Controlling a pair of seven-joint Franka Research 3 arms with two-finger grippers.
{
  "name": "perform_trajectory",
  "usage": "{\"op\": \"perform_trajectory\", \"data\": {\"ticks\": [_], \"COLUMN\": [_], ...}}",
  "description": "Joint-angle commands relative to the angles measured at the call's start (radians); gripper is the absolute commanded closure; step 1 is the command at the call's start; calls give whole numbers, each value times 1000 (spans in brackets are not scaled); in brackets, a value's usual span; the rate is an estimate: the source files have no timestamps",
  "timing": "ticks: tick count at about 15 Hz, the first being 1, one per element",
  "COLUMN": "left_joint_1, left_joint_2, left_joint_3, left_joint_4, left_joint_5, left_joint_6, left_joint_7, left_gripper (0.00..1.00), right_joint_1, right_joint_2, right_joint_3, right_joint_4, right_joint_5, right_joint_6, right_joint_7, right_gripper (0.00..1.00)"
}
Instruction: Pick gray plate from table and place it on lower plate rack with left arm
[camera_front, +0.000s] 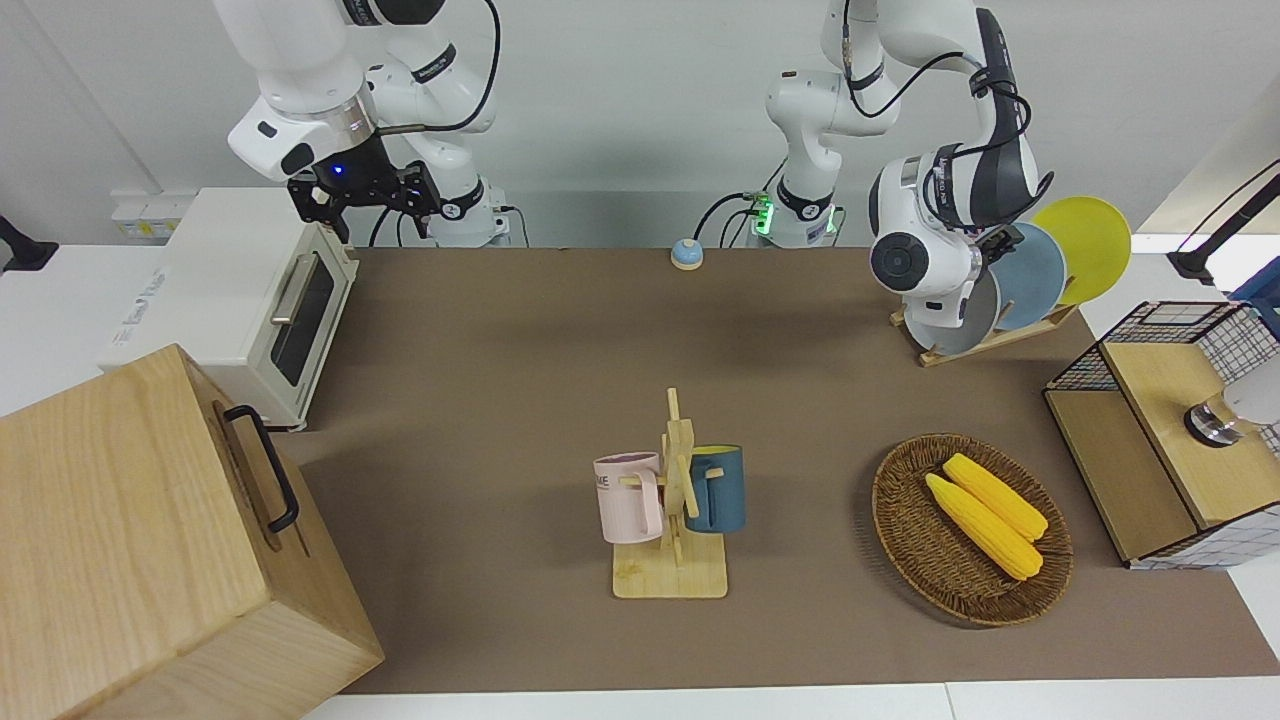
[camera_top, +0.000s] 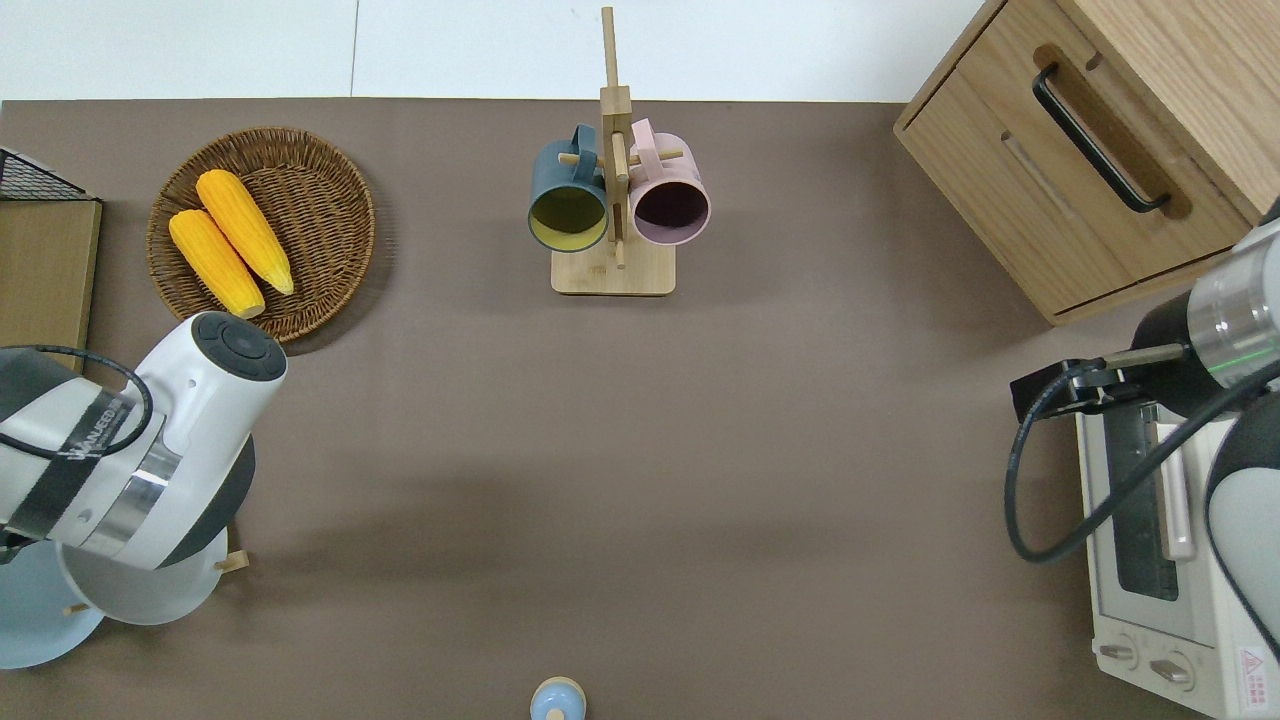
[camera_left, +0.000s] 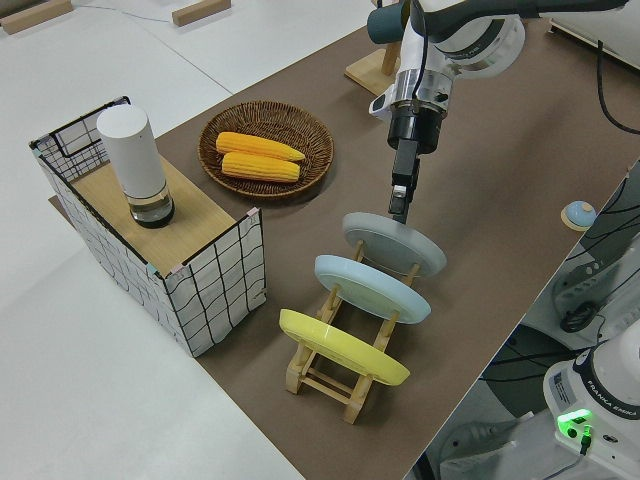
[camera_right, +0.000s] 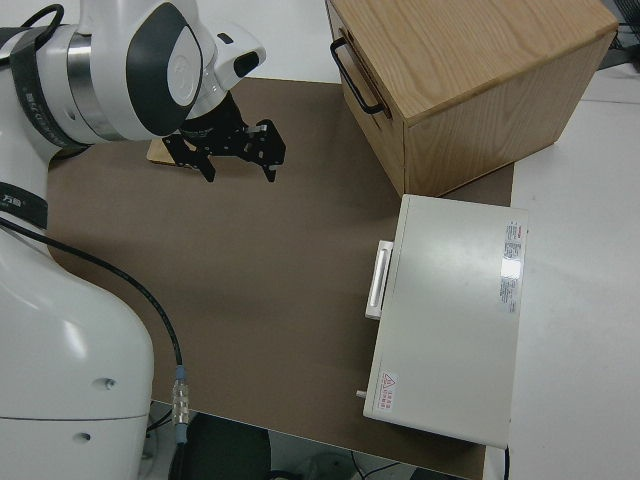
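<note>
The gray plate (camera_left: 395, 245) stands tilted in the lower plate rack (camera_left: 320, 375), in the slot farthest from the robots, toward the left arm's end of the table (camera_front: 500, 350). It also shows in the front view (camera_front: 950, 325) and the overhead view (camera_top: 130, 600), partly hidden by the arm's wrist. My left gripper (camera_left: 398, 212) points down onto the plate's top rim and is open. My right gripper (camera_right: 235, 160) is open and empty; that arm is parked.
A sky-blue plate (camera_left: 370, 285) and a yellow plate (camera_left: 340, 345) stand in the same rack. A wicker basket (camera_front: 905, 520) with two corn cobs and a wire crate (camera_front: 1165, 330) are close by. A mug tree (camera_front: 675, 500), toaster oven (camera_front: 250, 300) and wooden drawer box (camera_front: 150, 540) stand elsewhere.
</note>
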Motion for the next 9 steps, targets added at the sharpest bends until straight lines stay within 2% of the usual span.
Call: {"op": "perform_trajectory", "data": {"ticks": [1, 5, 8, 9], "left_joint_1": [-8, 8, 14, 15], "left_joint_2": [-18, -19, -21, -21], "left_joint_3": [8, 8, 8, 8], "left_joint_4": [64, 211, 245, 253], "left_joint_5": [-59, -203, -303, -370], "left_joint_6": [4, -5, -3, -2], "left_joint_7": [164, 327, 416, 421], "left_gripper": [7, 7, 7, 7], "right_joint_1": [-23, -23, -23, -23], "right_joint_2": [-2, -2, -2, -2], "right_joint_3": [20, 21, 21, 20], "right_joint_4": [7, 7, 7, 7], "right_joint_5": [-5, -5, -5, -5], "right_joint_6": [-11, -11, -11, -11], "right_joint_7": [12, 12, 12, 12], "right_gripper": [17, 17, 17, 17]}}
